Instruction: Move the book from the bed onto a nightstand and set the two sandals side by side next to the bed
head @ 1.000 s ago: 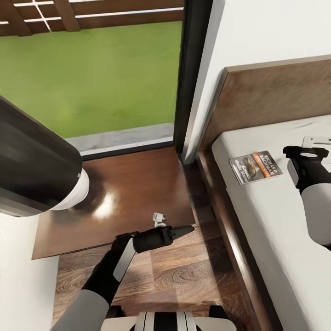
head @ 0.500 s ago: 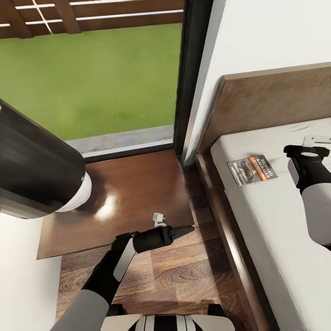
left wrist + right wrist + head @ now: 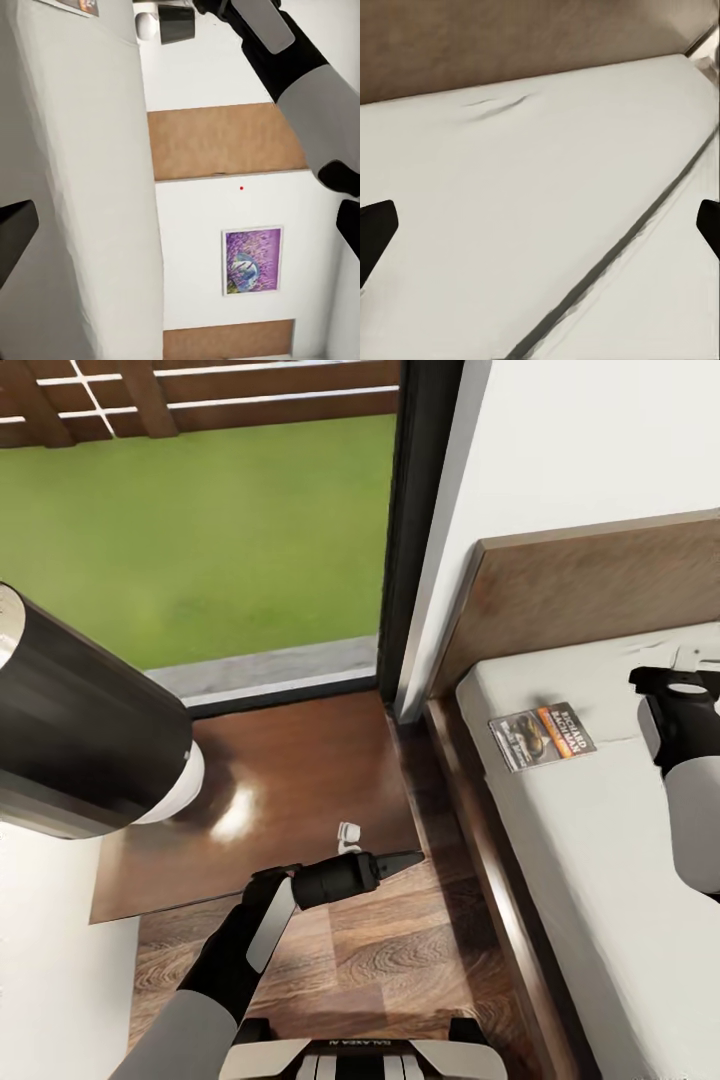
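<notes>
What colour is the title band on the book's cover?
Orange, on a dark cover with a pale picture; the book shows best in the head view.

The right claw (image 3: pixel 690 660) sits beyond its own wrist in the head view, fingers hidden, so its spread cannot be told there. The book (image 3: pixel 542 734) beside it has lettering that reads "RICHARD BACHMAN". The bed (image 3: pixel 590 880) runs off the edge.

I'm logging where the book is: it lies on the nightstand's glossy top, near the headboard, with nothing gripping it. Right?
Not quite. In the head view the book lies on the bed's mattress, not the nightstand. It is near the headboard, and nothing grips it.
</notes>
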Controlling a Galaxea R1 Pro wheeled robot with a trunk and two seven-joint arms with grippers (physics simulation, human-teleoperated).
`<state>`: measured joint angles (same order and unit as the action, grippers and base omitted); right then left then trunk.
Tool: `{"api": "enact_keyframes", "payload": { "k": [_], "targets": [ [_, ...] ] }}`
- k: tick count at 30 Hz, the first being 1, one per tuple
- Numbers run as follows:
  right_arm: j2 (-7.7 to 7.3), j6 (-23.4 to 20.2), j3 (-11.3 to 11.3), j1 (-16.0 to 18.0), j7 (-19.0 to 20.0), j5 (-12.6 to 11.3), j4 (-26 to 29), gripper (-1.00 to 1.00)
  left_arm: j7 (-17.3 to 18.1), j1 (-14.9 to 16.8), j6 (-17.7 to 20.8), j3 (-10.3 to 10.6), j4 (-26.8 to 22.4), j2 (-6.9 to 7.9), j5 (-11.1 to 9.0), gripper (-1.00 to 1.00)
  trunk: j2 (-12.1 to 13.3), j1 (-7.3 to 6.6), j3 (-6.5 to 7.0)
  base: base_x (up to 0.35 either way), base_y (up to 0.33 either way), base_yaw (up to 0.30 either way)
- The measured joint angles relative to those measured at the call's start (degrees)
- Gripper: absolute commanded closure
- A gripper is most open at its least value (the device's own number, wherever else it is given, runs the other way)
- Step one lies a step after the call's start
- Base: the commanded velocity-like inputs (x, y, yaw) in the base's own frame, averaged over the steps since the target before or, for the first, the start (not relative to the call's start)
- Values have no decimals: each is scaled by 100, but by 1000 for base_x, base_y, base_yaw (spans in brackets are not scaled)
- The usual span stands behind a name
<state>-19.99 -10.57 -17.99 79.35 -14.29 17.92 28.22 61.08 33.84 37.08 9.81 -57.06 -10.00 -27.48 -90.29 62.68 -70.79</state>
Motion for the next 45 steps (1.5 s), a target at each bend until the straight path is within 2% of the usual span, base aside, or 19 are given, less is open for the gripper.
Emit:
{"api": "enact_keyframes", "payload": {
  "k": [5,12,14,16,17,18,19,20,21,22,24,27,30,32,33,36,38,43,45],
  "targets": [
    [-5,-291,-4,0,12,-27,510,-100,-6,0,0,0,0,0,3,-100,201,-110,90,0,0,0],
    [3,-1677,-20,-1,24,-113,1121,-100,-7,-1,0,8,0,0,3,-100,481,-263,215,0,0,0],
    [4,-2021,-24,-1,42,-261,1307,-100,-7,0,0,8,0,0,5,-100,562,-307,251,0,0,0],
    [3,-2545,-22,-1,145,-984,1542,-100,-7,2,0,8,0,0,5,-100,642,-351,287,0,0,0],
    [3,-2675,-22,-1,179,-1203,1571,-100,-7,3,0,8,0,0,6,-100,682,-373,305,0,0,0],
    [4,-2970,-26,-3,275,-1643,1610,-100,-7,4,-1,8,0,0,6,-100,722,-395,323,0,0,0],
    [6,-3515,-29,-6,413,-2410,1644,-100,-8,2,-2,8,4,0,7,-100,762,-417,341,0,0,0],
    [7,-4222,-26,-13,493,-3697,1669,-100,-71,4,-1,8,7,0,12,-100,802,-439,359,0,0,0],
    [5,-4442,-25,-20,510,-4295,1675,-100,-157,5,4,5,5,0,13,-100,843,-461,377,0,0,0],
    [5,-4520,-24,-27,518,-4548,1673,-100,-210,5,7,4,4,0,13,-100,883,-483,395,0,0,0],
    [7,-4798,-21,-317,547,-5934,1674,-100,-536,5,19,-7,1,0,8,-100,963,-527,430,0,0,0],
    [10,-4837,-21,-527,661,-6285,1679,-100,-578,4,22,-13,5,0,5,-100,1083,-593,484,0,0,0],
    [11,-4853,-14,-799,1661,-6703,1678,-100,-597,0,22,-15,8,0,8,-100,1204,-659,538,0,0,0],
    [7,-4862,-13,-878,2283,-6809,1663,-100,-603,-1,22,-16,9,0,9,-100,1284,-703,574,0,0,0],
    [5,-4870,-12,-928,2775,-6834,1641,-100,-608,-2,22,-16,9,0,11,-100,1324,-725,592,0,0,0],
    [0,-4884,-12,-1076,3216,-6837,1635,-100,-612,-2,22,-16,11,0,12,-100,1444,-791,646,0,0,0],
    [-15,-4912,-12,-1428,3680,-6851,1671,-100,-636,-2,22,-16,10,0,13,-100,1525,-835,682,0,0,0],
    [-21,-4908,-14,-1966,5188,-6828,1641,-100,-655,-2,22,-16,10,0,12,-100,1725,-944,772,0,0,0],
    [-21,-4889,-15,-2110,5587,-6810,1616,-100,-656,-2,22,-17,10,0,12,-100,1805,-988,808,0,0,0]
  ]
}}
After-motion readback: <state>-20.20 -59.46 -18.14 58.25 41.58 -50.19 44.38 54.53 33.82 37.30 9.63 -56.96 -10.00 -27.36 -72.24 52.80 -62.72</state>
